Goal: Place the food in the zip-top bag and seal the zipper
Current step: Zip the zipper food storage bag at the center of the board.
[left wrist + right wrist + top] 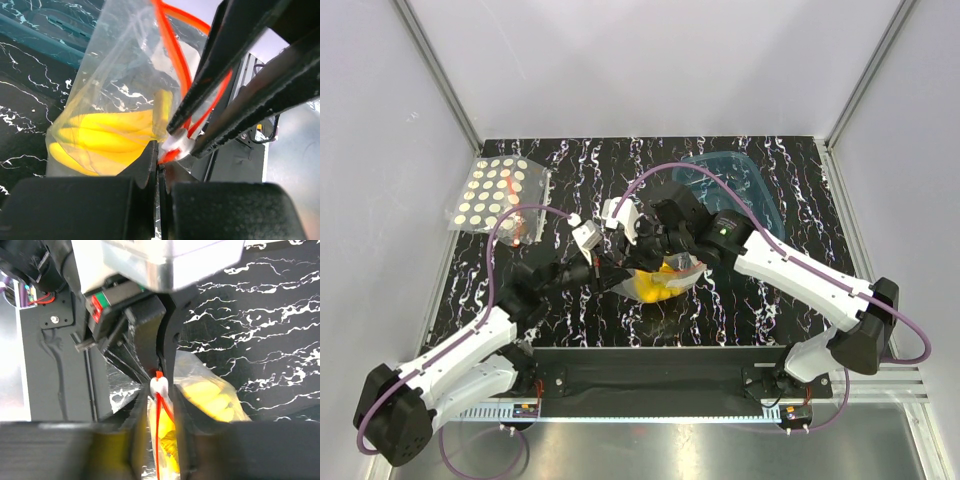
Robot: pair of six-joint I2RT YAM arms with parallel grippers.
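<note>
The yellow bananas (655, 288) lie inside the clear zip-top bag (688, 268), which is held up at the table's centre. In the left wrist view the bananas (100, 135) show through the bag (125, 65). My left gripper (161, 160) is shut on the bag's corner at the end of the red-orange zipper (172, 45). My right gripper (159, 395) is slightly open at the zipper (159, 420) by its white slider (159, 386), right against the left gripper's tips. Both grippers meet in the top view, the left (620, 272) and the right (662, 260).
A translucent blue tray (740, 185) sits at the back right. A clear bag of pale round discs (495, 190) lies at the back left, with a small orange object (517, 228) beside it. White walls enclose the table on three sides.
</note>
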